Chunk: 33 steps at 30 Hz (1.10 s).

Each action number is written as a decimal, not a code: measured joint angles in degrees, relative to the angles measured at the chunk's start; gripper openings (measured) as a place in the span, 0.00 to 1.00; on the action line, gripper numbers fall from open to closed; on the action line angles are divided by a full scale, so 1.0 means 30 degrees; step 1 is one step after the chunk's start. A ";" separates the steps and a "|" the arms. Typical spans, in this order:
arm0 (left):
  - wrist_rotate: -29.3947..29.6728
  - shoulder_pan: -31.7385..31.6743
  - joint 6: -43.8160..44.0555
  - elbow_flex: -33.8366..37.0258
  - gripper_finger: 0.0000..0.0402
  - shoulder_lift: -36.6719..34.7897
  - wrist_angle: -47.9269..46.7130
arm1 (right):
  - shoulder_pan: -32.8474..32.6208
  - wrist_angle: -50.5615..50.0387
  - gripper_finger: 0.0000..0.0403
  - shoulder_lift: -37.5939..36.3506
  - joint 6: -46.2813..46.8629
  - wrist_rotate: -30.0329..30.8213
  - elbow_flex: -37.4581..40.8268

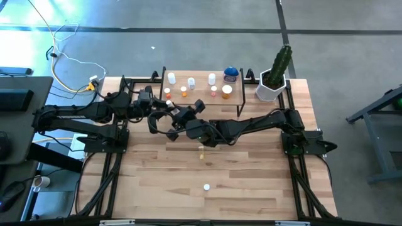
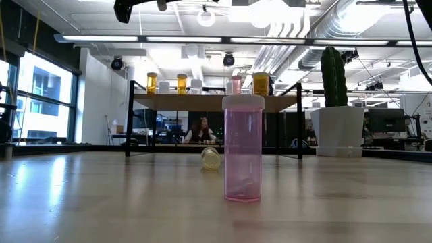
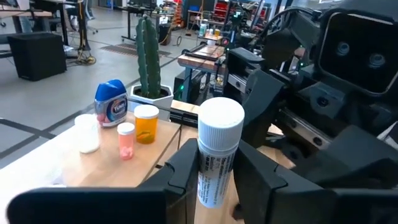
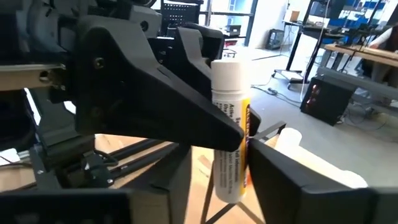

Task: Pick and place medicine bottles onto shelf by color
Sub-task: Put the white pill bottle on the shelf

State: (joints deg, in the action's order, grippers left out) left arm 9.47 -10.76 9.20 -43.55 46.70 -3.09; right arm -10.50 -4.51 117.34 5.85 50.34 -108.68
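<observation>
A white medicine bottle with a white cap (image 3: pixel 219 149) stands upright in my left gripper (image 3: pixel 219 180), which is shut on it above the table just in front of the shelf (image 1: pixel 201 100). My right gripper (image 4: pixel 227 186) is open, with a finger on either side of the same bottle (image 4: pixel 230 137); I cannot tell whether it touches. On the light-wood shelf stand white, orange and pink bottles and a blue jar (image 3: pixel 111 102). A pink bottle (image 2: pixel 243 148) stands upright on the table, and a clear one (image 2: pixel 210 158) lies on its side behind it. My left gripper pinches the white bottle's lower body (image 3: pixel 211 186) between its two fingers (image 3: pixel 185 171). The bottle stands upright in the hold with its cap (image 3: pixel 221 118) above the fingers, lifted off the table.
A cactus in a white pot (image 1: pixel 274 78) stands at the shelf's right end. Both arms meet in the table's middle, close together. The near half of the table holds only the two loose bottles (image 1: pixel 206 186), (image 1: pixel 201 150). A person sits in the room beyond.
</observation>
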 joint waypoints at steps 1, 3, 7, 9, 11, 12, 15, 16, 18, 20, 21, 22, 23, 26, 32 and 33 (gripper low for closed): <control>-0.0003 -0.0006 -0.0141 0.0000 0.18 0.0000 -0.0022 | 0.0000 -0.0123 0.38 -0.0029 0.0185 -0.0139 0.0000; 0.0024 -0.0007 -0.0624 0.0000 0.18 0.0000 -0.0169 | 0.0000 -0.0434 0.43 -0.0111 0.0554 -0.0458 0.0000; 0.0105 -0.0048 -0.0796 0.0000 0.18 -0.0129 -0.1032 | -0.0022 -0.1811 0.45 -0.0789 0.1439 -0.1397 0.0015; 0.0102 -0.0122 -0.0794 0.0000 0.18 -0.0217 -0.1494 | 0.0001 -0.2796 0.46 -0.1196 0.2083 -0.1874 0.0011; -0.0292 -0.0347 -0.0796 -0.0007 0.18 -0.0350 -0.2024 | 0.0082 -0.3810 0.46 -0.1484 0.2480 -0.2330 0.0015; -0.0647 -0.0508 -0.0791 -0.0002 0.18 -0.0425 -0.2251 | 0.0143 -0.4140 0.46 -0.1605 0.2480 -0.2558 0.0015; -0.2318 -0.1041 -0.0524 -0.0007 0.18 -0.0561 -0.2686 | 0.0459 -0.4431 0.46 -0.2096 0.1779 -0.4303 0.0015; -0.3000 -0.1246 -0.0335 -0.0007 0.18 -0.0561 -0.2787 | 0.0617 -0.4388 0.46 -0.2221 0.1438 -0.5124 0.0005; -0.4539 -0.1627 -0.0017 -0.0007 0.18 -0.0561 -0.2860 | 0.0994 -0.4417 0.46 -0.2421 0.0879 -0.6891 0.0000; -0.6229 -0.2041 0.0279 -0.0007 0.18 -0.0561 -0.2928 | 0.1444 -0.4431 0.46 -0.2508 0.0290 -0.8440 0.0000; -0.7068 -0.2258 0.0378 -0.0007 0.18 -0.0554 -0.2969 | 0.1663 -0.4574 0.46 -0.2592 -0.0017 -0.9148 0.0007; -0.7909 -0.2460 0.0447 -0.0006 0.18 -0.0554 -0.2999 | 0.1921 -0.4486 0.46 -0.2675 -0.0266 -0.9928 0.0007; -0.8654 -0.2646 0.0554 -0.0007 0.18 -0.0554 -0.2990 | 0.2143 -0.4409 0.46 -0.2828 -0.0519 -1.0630 0.0007; -1.0477 -0.3213 0.0899 -0.0005 0.18 -0.0554 -0.2990 | 0.2809 -0.4368 0.46 -0.3196 -0.1320 -1.2298 0.0000; -1.3524 -0.4074 0.1083 -0.0007 0.18 -0.0498 -0.2709 | 0.4438 -0.4158 0.46 -0.3686 -0.2075 -1.7683 0.0000; -1.4013 -0.4128 0.1101 -0.0007 0.18 -0.0432 -0.2400 | 0.4743 -0.3918 0.46 -0.3708 -0.2094 -1.8940 0.0000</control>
State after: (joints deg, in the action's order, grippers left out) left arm -32.57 -23.15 12.50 -43.57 45.40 -10.29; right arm 3.73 -16.26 106.21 -0.43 -6.48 -108.68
